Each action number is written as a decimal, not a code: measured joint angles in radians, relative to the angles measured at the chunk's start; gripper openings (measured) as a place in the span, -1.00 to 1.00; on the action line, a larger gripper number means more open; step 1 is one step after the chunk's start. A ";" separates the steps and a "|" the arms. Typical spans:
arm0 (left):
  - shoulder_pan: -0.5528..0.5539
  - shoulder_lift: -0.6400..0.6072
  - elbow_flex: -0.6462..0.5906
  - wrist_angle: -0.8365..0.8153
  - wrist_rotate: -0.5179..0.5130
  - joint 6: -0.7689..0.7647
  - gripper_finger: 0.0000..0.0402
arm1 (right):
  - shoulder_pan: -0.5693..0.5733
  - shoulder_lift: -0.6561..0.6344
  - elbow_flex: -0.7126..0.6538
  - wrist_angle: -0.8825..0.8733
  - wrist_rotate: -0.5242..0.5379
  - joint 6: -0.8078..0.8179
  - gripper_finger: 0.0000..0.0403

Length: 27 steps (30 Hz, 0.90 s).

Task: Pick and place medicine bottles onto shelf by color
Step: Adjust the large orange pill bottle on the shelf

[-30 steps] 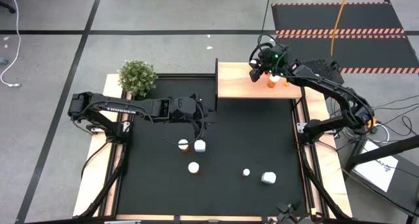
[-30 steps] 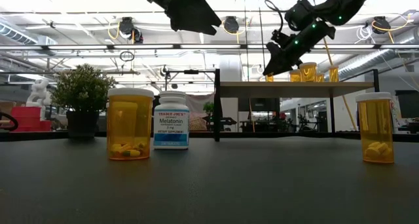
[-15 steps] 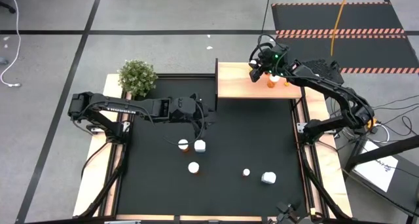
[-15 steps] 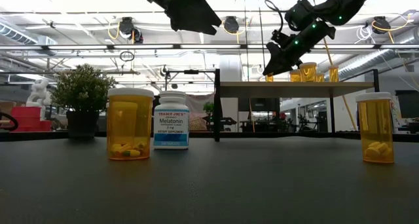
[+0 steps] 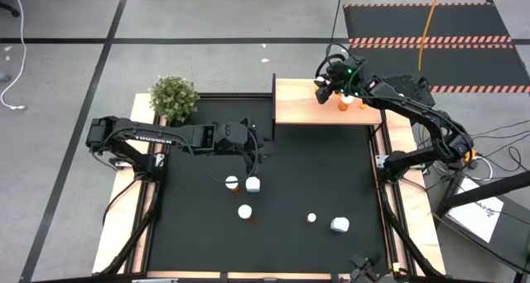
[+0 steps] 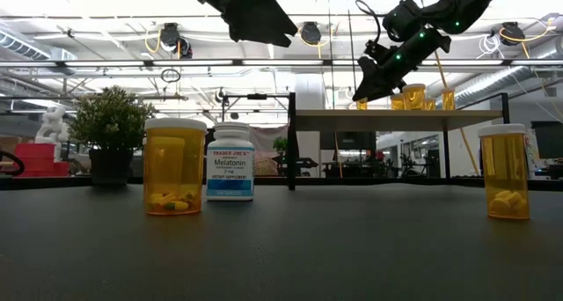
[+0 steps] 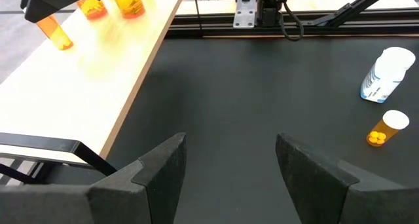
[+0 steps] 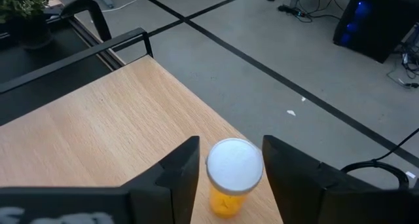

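Note:
My right gripper hangs over the pale wooden shelf. It is open, and its fingers stand close on either side of the white cap of an orange bottle standing on the shelf. Three more orange bottles stand beside it on the shelf. My left gripper is open and empty above the black mat. On the mat stand an orange bottle and a white one, with three more nearer the front. My right gripper comes at the bottle's cap from above, slanting down, one finger on each side. A narrow strip of shelf shows between one finger and the cap. I cannot tell whether the other finger touches it. The bottle stands upright on the shelf.
A green potted plant stands at the mat's far left corner. Wooden side rails run along both sides of the mat. The left half of the shelf top is bare wood.

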<state>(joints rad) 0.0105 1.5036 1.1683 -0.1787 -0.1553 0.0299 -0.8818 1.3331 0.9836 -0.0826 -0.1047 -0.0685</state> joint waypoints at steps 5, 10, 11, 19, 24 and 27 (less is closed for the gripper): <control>0.000 0.000 0.000 0.000 0.000 0.000 0.17 | 0.000 0.000 0.000 0.002 0.001 0.003 -0.11; 0.000 0.000 0.000 0.000 0.000 -0.001 0.17 | 0.000 0.000 -0.001 0.007 0.003 0.004 -0.03; 0.000 0.000 0.000 0.000 0.000 -0.001 0.17 | 0.000 0.000 -0.001 0.009 0.003 0.005 -0.02; 0.000 0.000 0.000 0.000 0.000 0.000 0.17 | 0.000 -0.067 -0.002 0.030 0.001 0.019 0.01; 0.000 0.000 0.000 0.000 0.000 -0.001 0.17 | 0.000 -0.159 -0.002 -0.040 0.053 0.010 0.01; 0.000 0.000 0.000 -0.001 0.000 -0.001 0.17 | 0.000 -0.221 -0.002 -0.133 0.139 -0.010 -0.04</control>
<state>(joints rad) 0.0105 1.5036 1.1683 -0.1801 -0.1551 0.0294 -0.8816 1.1118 0.9817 -0.2157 0.0339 -0.0782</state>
